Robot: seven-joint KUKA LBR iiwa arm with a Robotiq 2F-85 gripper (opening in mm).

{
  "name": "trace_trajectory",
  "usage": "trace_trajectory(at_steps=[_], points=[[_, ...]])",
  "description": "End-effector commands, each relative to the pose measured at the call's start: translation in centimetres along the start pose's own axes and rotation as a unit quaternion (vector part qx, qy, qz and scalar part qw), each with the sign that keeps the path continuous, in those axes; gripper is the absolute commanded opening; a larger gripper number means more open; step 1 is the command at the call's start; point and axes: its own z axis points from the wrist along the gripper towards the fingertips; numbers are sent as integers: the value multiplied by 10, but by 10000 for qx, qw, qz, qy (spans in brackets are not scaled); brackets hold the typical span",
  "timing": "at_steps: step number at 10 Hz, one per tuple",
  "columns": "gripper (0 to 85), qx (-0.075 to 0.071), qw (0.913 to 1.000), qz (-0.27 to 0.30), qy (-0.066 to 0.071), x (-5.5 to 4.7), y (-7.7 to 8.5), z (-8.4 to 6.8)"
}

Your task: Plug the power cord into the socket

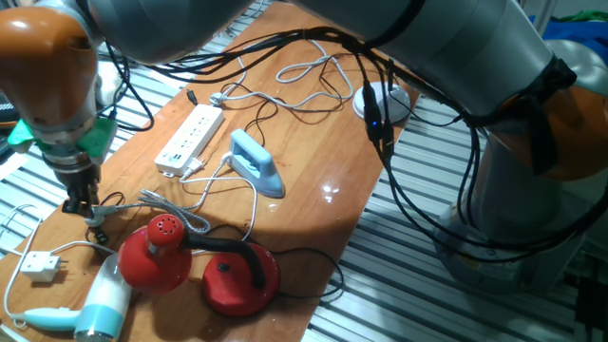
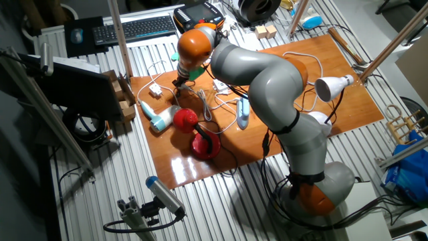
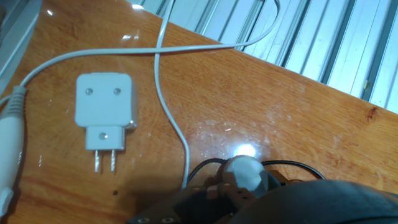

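On the wooden counter [image 1: 313,204], we should check the gripper [image 1: 84,204], jaws part shut, holds the power cord [image 1: 176,214] plug squarely before approaching the socket [image 1: 190,139].

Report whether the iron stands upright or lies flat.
Flat: the iron rests on its soleplate, handle on top.
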Motion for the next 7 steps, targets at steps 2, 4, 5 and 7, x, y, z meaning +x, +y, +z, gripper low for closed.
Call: trace_trajectory(at_steps=[2, 4, 5, 7], points=[[340, 34, 9999, -15, 151, 0, -1, 0], [340, -20, 9999, -5, 142, 0, -1, 0], [340, -17, 9999, -2, 101, 0, -1, 0], [340, 3, 9999, -7, 111, 0, -1, 0]])
